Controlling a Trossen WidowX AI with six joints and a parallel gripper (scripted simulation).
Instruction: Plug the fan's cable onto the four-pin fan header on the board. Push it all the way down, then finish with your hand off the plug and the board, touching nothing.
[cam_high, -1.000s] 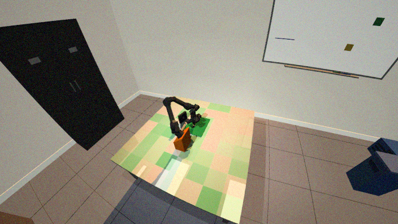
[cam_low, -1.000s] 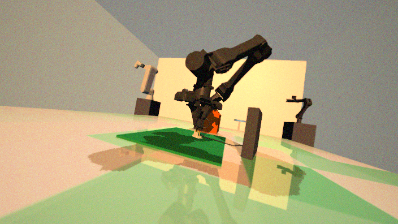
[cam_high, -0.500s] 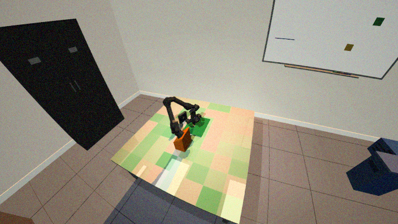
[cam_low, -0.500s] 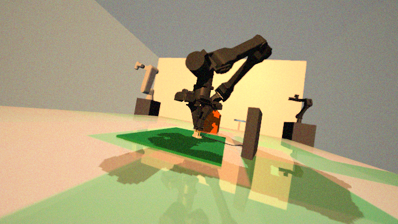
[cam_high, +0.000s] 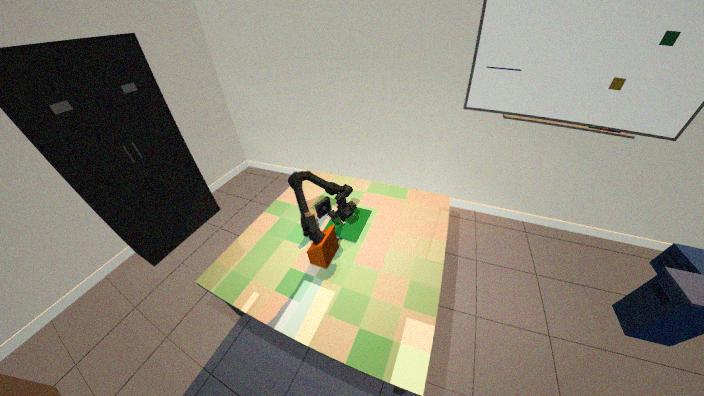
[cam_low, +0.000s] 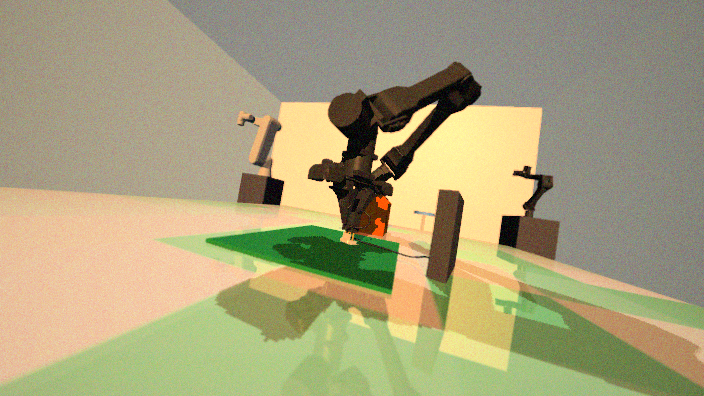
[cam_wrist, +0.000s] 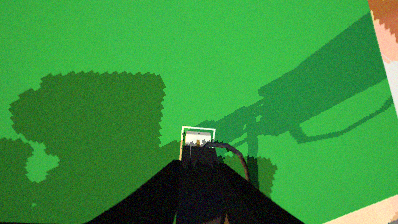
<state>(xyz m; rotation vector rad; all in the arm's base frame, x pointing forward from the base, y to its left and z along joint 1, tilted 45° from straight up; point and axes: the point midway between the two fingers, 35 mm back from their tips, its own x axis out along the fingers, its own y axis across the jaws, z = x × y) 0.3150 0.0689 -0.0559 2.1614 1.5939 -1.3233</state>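
Note:
My gripper (cam_high: 341, 221) (cam_low: 351, 232) (cam_wrist: 198, 169) points down over the green board (cam_high: 356, 234) (cam_low: 375, 281) (cam_wrist: 225, 50), shut on the cable's plug. The plug is mostly hidden between the dark fingertips. The pale four-pin header (cam_low: 349, 241) (cam_wrist: 198, 135) is directly at the fingertips, inside a white printed outline (cam_wrist: 199, 127). Plug and header overlap in view; I cannot tell how deep the plug sits. The dark cable (cam_low: 395, 252) (cam_wrist: 233, 147) curves from the fingertips to the fan (cam_high: 323, 207) (cam_low: 444, 235), which stands upright beside the board.
An orange block (cam_high: 324, 249) (cam_low: 381, 215) stands at the arm's base. The patchwork table (cam_high: 390, 320) carries the board, fan and arm. The arm's shadow falls across the board. Other robots on pedestals stand far behind in the exterior view.

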